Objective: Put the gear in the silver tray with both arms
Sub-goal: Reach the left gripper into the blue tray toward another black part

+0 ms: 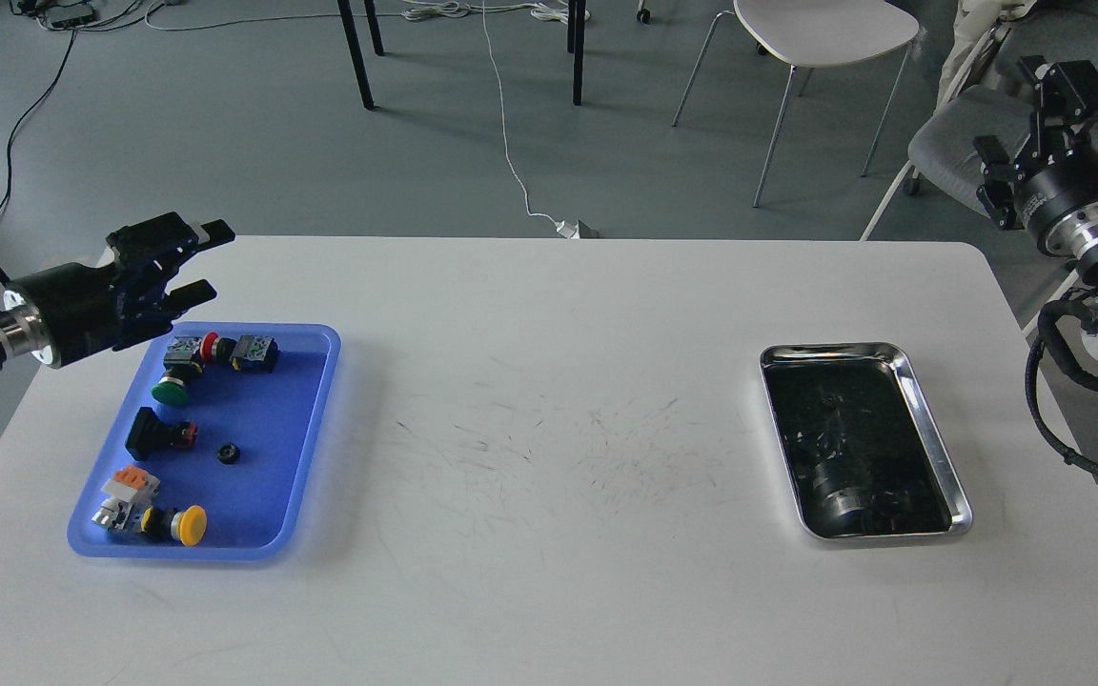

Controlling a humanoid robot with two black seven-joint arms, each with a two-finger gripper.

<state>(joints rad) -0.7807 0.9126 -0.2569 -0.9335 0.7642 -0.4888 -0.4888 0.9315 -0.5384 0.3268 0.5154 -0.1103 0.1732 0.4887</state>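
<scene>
Table point(549, 400): white surface, fine dark scuffs at centre.
Blue tray point(315, 448): lies on the table's left side, well apart from the silver tray.
Blue tray contents: yellow push-button point(189, 525) at near end; small black gear point(228, 453) lying alone near the middle; black switch point(151, 433) to its left; green push-button point(171, 389) and red push-button point(209, 346) at far end.
Silver tray point(935, 448): lies on the table's right side; dark reflective bottom.
Left gripper point(204, 258): hovers over the far left corner of the blue tray; fingers apart, nothing between them.
Right gripper point(1021, 143): raised beyond the table's right edge, well apart from the silver tray; fingers apart, nothing between them.
</scene>
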